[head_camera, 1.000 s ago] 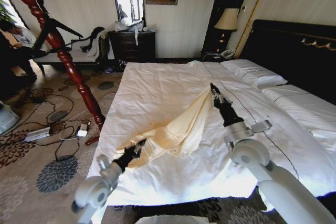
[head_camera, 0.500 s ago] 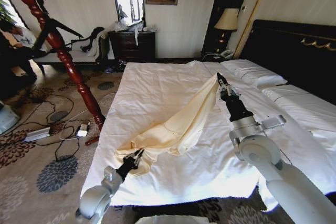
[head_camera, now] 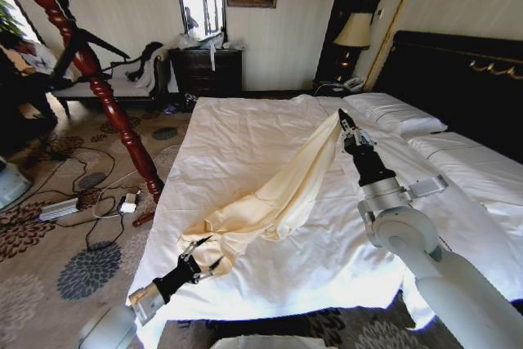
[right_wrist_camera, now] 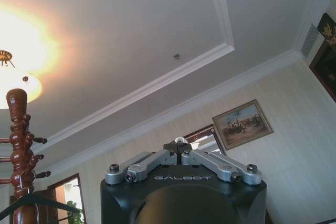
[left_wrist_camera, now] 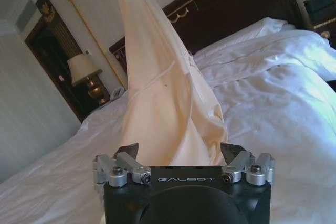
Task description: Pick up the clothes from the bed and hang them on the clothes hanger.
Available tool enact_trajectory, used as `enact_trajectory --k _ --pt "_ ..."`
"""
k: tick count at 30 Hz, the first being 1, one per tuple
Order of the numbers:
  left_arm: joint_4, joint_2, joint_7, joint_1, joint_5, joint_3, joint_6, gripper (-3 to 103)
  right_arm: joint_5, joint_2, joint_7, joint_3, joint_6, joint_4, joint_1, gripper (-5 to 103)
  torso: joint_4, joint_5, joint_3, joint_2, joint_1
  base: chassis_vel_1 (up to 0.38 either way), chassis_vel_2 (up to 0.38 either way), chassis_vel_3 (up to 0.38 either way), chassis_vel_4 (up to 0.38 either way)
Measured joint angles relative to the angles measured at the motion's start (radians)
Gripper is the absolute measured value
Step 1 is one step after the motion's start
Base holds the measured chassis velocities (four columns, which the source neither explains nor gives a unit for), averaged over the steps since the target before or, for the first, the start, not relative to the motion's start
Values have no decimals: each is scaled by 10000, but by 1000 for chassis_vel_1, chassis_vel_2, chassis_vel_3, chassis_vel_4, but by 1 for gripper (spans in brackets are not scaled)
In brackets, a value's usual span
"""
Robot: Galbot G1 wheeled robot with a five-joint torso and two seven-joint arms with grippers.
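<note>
Cream-yellow clothes (head_camera: 278,194) hang in a long slanted drape from our right gripper (head_camera: 344,118), which is raised above the bed (head_camera: 245,132) with its fingers pinched tight on one end of the fabric. From that pinch the garment runs down and toward our left side, spreading into a folded heap that lies on the white duvet just ahead of our left gripper (head_camera: 198,260). In the right wrist view the right gripper (right_wrist_camera: 181,148) points up at the ceiling with its linkages drawn together, and the cloth itself is hidden there by the gripper body.

Our left gripper sits low over the near edge of the bed, its fingers spread wide and holding nothing. The lower hem of the clothes lies right in front of it; we cannot tell whether the tips touch the fabric. In the left wrist view the left gripper (left_wrist_camera: 181,157) has its two dark fingertips well apart, and the clothes (left_wrist_camera: 163,93) rise straight ahead between them as a tall pale column against the black headboard (left_wrist_camera: 236,14).

Off to the left of both grippers, beyond the bed, stands the red-brown coat stand (head_camera: 86,71), and the clothes hanger (right_wrist_camera: 37,203) hangs on it, black and slim, well apart from the garment
</note>
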Motion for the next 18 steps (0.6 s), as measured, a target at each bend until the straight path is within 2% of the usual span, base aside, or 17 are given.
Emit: enact_trajectory --k 2,5,10,13,18 --pt "-22 -105 44 -143 -85 7 38 90 0 -2 0 8 -1 3 -11 0 0 3 0 0 0 0 0 0 0" --pt "-159 -693 -46 -636 -297 355 373 100 0 -4 0 5 -4 15 -23 0 -2 -1 0 0 1 0 0 0 0" --pt "-144 -1319 -122 -953 -336 1097 834 100 -3 -4 -8 -164 -25 -23 73 0 3 2 0 0 0 0 0 0 0" --pt "66 -1427 -157 -1243 -255 1464 1012 100 -3 -24 -12 -198 -34 -45 96 0 1 -2 0 0 0 0 0 0 0" --pt "502 -1463 -653 -2281 -260 2452 1558 100 15 -98 -27 -231 -56 -61 138 0 -1 2 0 -1 1 0 0 0 0"
